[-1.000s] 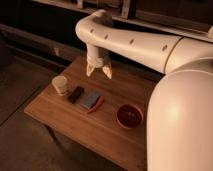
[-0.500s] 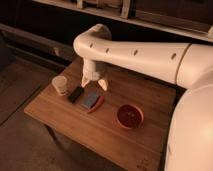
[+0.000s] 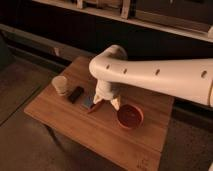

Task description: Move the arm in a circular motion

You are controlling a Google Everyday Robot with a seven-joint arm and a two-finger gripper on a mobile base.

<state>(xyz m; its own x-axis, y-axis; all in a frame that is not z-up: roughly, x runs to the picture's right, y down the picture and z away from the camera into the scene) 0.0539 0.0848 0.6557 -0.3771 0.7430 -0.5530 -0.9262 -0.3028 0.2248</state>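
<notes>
The arm [image 3: 150,75] reaches in from the right over the wooden table [image 3: 100,132], and its gripper [image 3: 106,101] points down with jaws slightly apart, holding nothing, hanging well above a small blue thing [image 3: 89,102] between the cup [image 3: 60,85] and the red bowl [image 3: 130,116].

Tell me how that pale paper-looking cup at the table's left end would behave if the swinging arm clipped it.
The pale cup stands upright and taller than wide, so it would probably tip, then roll. It looks thin-walled, likely light and easily crushed. The gripper hangs well above the wooden table, right of the cup.
</notes>
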